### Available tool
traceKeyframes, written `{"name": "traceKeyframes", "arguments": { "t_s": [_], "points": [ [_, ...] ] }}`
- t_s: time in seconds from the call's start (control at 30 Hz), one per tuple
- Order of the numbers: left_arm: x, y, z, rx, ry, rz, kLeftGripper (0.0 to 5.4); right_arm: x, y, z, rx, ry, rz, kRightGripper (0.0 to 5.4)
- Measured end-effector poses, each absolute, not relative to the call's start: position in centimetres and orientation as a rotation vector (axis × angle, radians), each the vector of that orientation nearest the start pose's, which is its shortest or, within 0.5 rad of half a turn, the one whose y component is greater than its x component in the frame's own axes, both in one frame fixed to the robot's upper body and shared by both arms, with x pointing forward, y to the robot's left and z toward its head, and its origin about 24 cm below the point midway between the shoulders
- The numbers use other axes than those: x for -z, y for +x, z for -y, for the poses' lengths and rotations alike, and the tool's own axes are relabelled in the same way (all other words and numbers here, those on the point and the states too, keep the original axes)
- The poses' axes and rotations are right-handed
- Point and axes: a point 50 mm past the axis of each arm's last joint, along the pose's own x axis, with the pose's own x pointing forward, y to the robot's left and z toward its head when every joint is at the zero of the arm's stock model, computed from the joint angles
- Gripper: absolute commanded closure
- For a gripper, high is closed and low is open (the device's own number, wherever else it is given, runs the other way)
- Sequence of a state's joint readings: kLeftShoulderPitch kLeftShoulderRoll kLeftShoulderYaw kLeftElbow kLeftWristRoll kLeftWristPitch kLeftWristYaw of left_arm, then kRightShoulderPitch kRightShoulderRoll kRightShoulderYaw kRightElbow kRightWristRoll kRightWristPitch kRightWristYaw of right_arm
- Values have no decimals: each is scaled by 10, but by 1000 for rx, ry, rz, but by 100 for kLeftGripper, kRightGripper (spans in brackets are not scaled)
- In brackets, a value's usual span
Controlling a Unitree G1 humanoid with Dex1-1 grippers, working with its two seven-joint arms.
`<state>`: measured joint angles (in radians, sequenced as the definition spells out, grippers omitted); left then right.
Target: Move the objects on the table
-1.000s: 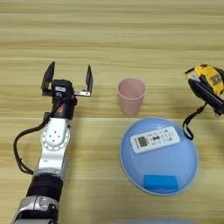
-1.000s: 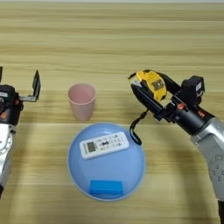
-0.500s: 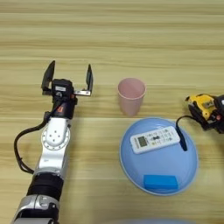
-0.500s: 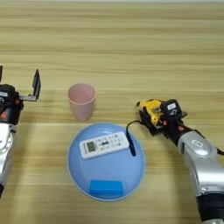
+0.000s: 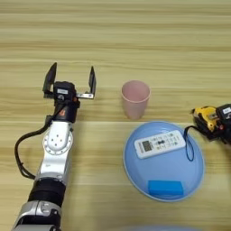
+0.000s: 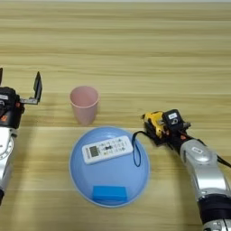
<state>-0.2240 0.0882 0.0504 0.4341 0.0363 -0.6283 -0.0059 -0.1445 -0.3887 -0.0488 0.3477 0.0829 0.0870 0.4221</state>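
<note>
**Tape measure held at the plate's right edge**

Right eye view shows the right gripper [image 6: 159, 129] low over the table [image 6: 135, 54], its black fingers pinched on the yellow-and-black tape measure [image 6: 154, 123]; the tape measure sits just beside the right rim of the blue plate [image 6: 79, 180], and whether it rests on the wood or hangs a little above it I cannot tell; its black wrist strap [image 6: 135, 151] loops leftward over the rim and lies on the plate's surface, its far end touching or nearly touching the white remote control [image 6: 107, 149]; the remote lies flat and slanted across the middle of the plate, its display end toward the left; a small blue rectangular block [image 6: 109, 193] lies on the near part of the same plate, apart from the remote.

A pale pink cup [image 5: 135, 99] stands upright on the wood just beyond the plate's far-left rim, open end up, close to the plate but seemingly not touching it; it is well apart from both grippers.

Over on the left side, the left gripper [image 5: 70, 79] is held above the table with its two black fingers spread wide and holding nothing; its silver forearm [image 5: 56, 149] runs back toward the near edge, with a black cable [image 5: 20, 153] looping beside it.
</note>
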Motion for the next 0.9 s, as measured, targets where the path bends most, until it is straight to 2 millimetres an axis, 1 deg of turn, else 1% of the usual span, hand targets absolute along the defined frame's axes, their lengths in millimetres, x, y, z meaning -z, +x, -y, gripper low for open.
{"name": "traceKeyframes", "arguments": {
  "t_s": [0.1, 0.13, 0.17, 0.3, 0.37, 0.43, 0.77, 0.9],
  "points": [
    [-60, 283, -162, 31, 117, 413, 0, -12, 270, 234, -296, -225, -326, 126],
    [-60, 283, -162, 31, 117, 413, 0, -12, 270, 234, -296, -225, -326, 89],
    [-60, 283, -162, 31, 117, 413, 0, -12, 270, 233, -296, -224, -326, 85],
    [-60, 283, -162, 31, 117, 413, 0, -12, 271, 231, -300, -222, -317, 36],
    [-60, 283, -162, 31, 117, 413, 0, -17, 272, 230, -303, -223, -286, 24],
    [-60, 283, -162, 31, 117, 413, 0, -27, 274, 227, -305, -218, -226, 0],
    [-60, 283, -162, 31, 117, 414, 0, -65, 278, 216, -329, -182, 2, 0],
    [-60, 283, -162, 31, 117, 414, 0, -79, 278, 217, -314, -156, 102, 0]
  ]
}}
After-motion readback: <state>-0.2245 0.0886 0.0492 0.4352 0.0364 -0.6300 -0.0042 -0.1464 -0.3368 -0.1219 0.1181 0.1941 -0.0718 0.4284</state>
